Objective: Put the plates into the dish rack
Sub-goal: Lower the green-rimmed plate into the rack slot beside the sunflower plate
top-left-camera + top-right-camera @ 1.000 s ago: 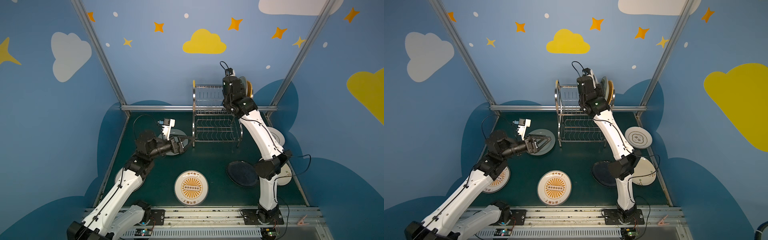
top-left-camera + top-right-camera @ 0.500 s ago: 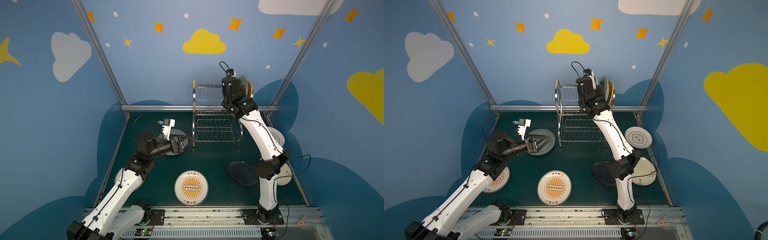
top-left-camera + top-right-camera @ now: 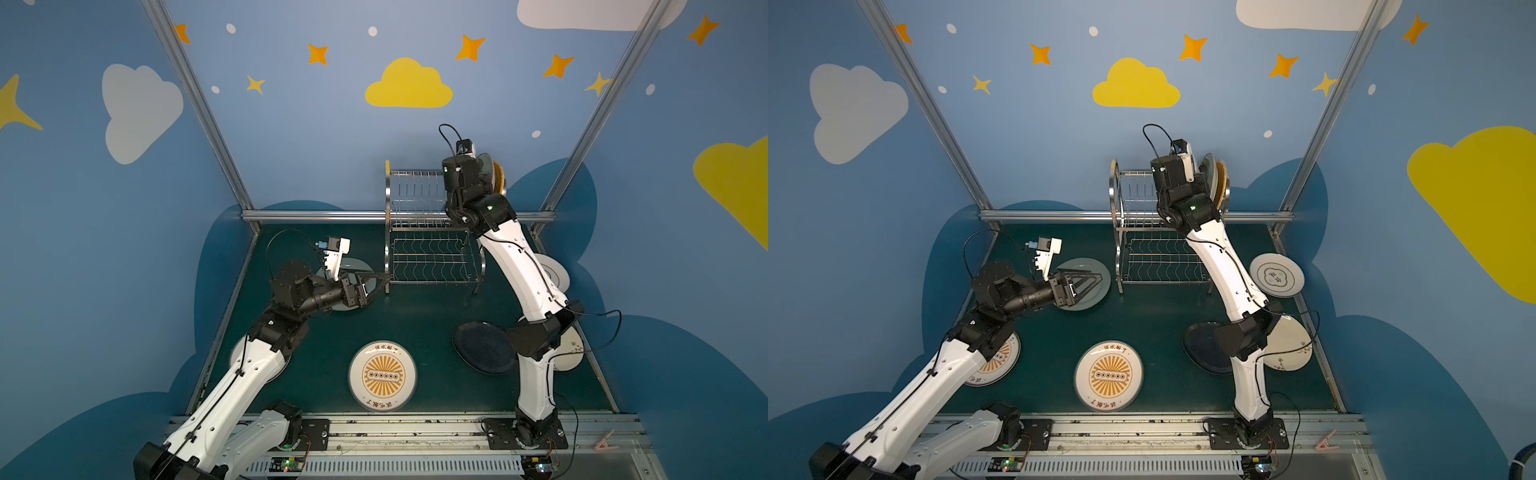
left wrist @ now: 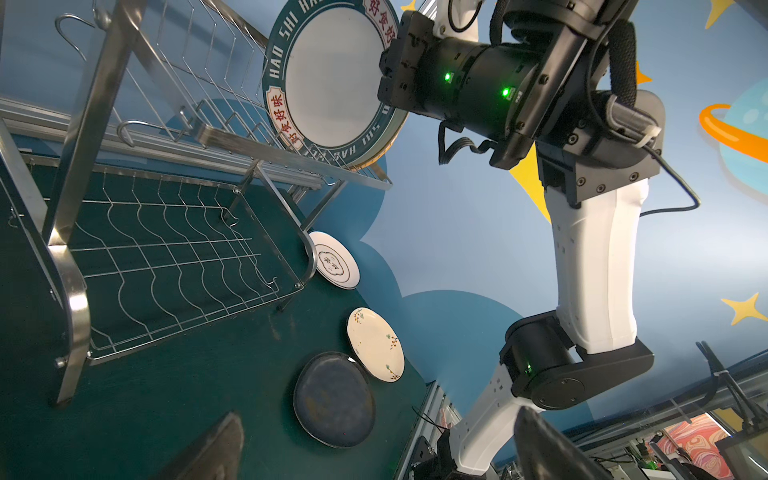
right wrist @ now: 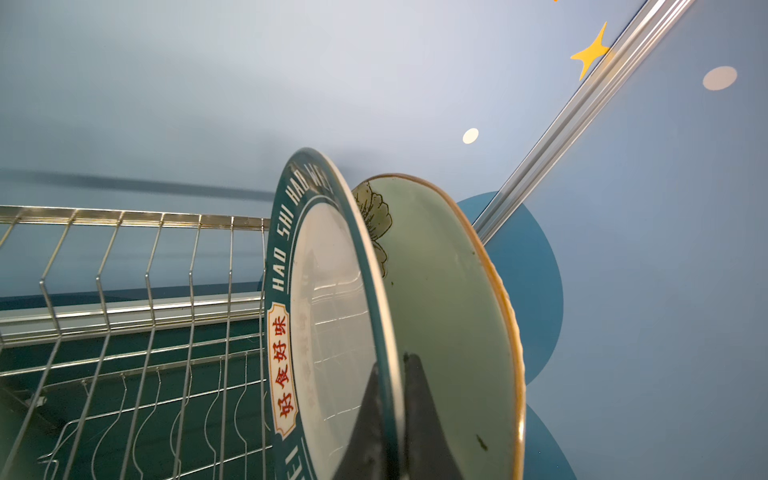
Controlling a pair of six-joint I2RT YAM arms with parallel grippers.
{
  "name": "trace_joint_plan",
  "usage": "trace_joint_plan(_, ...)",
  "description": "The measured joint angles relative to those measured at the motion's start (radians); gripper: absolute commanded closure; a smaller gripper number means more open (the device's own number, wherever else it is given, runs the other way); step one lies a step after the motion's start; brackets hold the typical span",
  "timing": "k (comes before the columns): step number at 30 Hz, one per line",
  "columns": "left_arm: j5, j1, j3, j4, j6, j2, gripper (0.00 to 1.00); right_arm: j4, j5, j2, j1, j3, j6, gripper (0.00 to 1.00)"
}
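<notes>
Item, right gripper point(image 5: 392, 374): clenched on the rim of the lettered plate point(image 5: 324, 299), one dark finger point(image 5: 424, 415) on each face. You see the plate standing on edge at the 3 o'clock end of the dish rack point(image 3: 387, 232), and the left wrist view shows its lower edge down among the upper-tier wires. Item, pale green floral plate point(image 5: 440, 311): upright just beside the lettered one, on its far side from the bare slots. Behind that, the orange woven plate point(image 3: 1222, 178) shows in both top views. Item, left gripper point(image 3: 1090, 281): spread as wide as it goes and holding nothing. It is high over the grey-green plate point(image 3: 1077, 264) at 10 o'clock on the table point(image 3: 415, 316), and does not touch it. Item, plates lying flat: one sunburst plate point(image 3: 382, 376) at 6 o'clock, another point(image 3: 1000, 361) half under the left arm at 8 o'clock, the black plate point(image 3: 478, 347) at 4 o'clock with a sprigged white plate point(image 3: 1291, 345) overlapping its edge, and an emblem plate point(image 3: 1277, 274) at 2 o'clock. Against a second ago, you will find nothing shifted: both arms, both grips and every plate stand as they did.
</notes>
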Motion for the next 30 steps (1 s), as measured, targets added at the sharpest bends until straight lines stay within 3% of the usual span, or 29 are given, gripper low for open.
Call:
trace_joint_plan(9,0.000,0.000,0.000,0.000,0.006,0.000,0.00,-0.024,-0.034,-0.005,-0.019,0.007,0.031,1.00)
trace_joint_plan(14,0.000,0.000,0.000,0.000,0.006,0.000,0.00,-0.025,-0.040,-0.006,-0.019,0.007,0.034,0.91)
trace_joint_plan(30,0.000,0.000,0.000,0.000,0.006,0.000,0.00,-0.126,-0.093,-0.007,-0.020,0.005,0.021,0.80)
